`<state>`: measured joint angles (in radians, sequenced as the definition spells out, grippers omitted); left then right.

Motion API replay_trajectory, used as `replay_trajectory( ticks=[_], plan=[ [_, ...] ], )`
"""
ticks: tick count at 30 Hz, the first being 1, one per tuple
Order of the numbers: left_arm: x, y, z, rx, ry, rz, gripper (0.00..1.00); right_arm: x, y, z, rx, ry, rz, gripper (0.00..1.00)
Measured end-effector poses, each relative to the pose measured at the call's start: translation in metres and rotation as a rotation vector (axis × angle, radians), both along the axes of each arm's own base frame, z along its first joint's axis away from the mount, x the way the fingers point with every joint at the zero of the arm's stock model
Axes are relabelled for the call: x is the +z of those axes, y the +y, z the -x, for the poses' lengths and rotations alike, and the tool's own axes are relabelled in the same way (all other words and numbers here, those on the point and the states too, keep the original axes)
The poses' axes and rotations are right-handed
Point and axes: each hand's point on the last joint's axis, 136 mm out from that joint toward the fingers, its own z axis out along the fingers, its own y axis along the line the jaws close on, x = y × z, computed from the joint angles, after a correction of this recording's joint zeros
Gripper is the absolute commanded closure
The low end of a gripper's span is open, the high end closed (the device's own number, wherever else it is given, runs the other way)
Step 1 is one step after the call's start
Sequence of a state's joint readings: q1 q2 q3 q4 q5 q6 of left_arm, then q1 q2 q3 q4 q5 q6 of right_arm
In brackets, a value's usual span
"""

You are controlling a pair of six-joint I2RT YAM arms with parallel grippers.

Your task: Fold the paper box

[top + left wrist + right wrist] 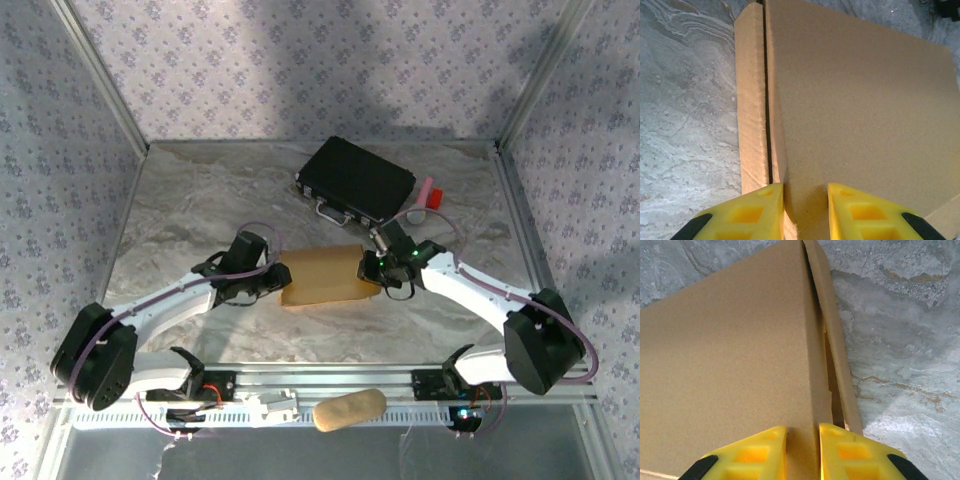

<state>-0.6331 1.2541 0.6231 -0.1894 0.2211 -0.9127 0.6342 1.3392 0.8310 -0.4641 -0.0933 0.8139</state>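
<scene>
Box: flat tan-brown cardboard paper box point(322, 276) lay on grey marbled table point(200, 200).
Left gripper point(805, 192): jaws pinched the box's left edge.
Right gripper point(803, 432): jaws pinched its right edge.

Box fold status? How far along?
Done: the paper box looks folded into a shallow box shape, top panel down. In hand: the left claw and right claw each pinch an end edge. Left: a side flap at each end stands apart across a gap, not tucked.
</scene>
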Motion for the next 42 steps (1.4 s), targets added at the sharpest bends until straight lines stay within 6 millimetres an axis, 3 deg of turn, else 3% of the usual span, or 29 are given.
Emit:
replay_trajectory(
  ticks=[17, 20, 25, 29, 32, 38, 42],
  plan=[
    [-0.016, 0.003, 0.005, -0.054, -0.04, -0.137, 0.74, -0.024, -0.001, 0.006, 0.041, -0.039, 0.166, 0.84],
    [-0.015, 0.005, 0.006, -0.062, -0.051, -0.171, 0.7, -0.029, -0.002, 0.006, 0.044, -0.04, 0.195, 0.84],
    [-0.006, 0.014, 0.009, -0.064, -0.072, -0.233, 0.56, -0.03, -0.005, 0.007, 0.041, -0.054, 0.231, 0.83],
    [0.014, 0.017, 0.005, -0.053, -0.121, -0.219, 0.52, -0.03, -0.009, 0.007, 0.044, -0.057, 0.249, 0.76],
    [0.017, 0.018, 0.0, -0.045, -0.123, -0.184, 0.52, -0.027, -0.01, 0.008, 0.058, -0.063, 0.254, 0.69],
    [-0.011, 0.01, 0.003, -0.081, -0.068, -0.124, 0.51, -0.015, -0.007, 0.008, 0.084, -0.086, 0.218, 0.53],
    [-0.025, 0.0, 0.003, -0.106, -0.035, -0.085, 0.59, -0.007, -0.007, 0.005, 0.089, -0.107, 0.152, 0.46]
  ],
)
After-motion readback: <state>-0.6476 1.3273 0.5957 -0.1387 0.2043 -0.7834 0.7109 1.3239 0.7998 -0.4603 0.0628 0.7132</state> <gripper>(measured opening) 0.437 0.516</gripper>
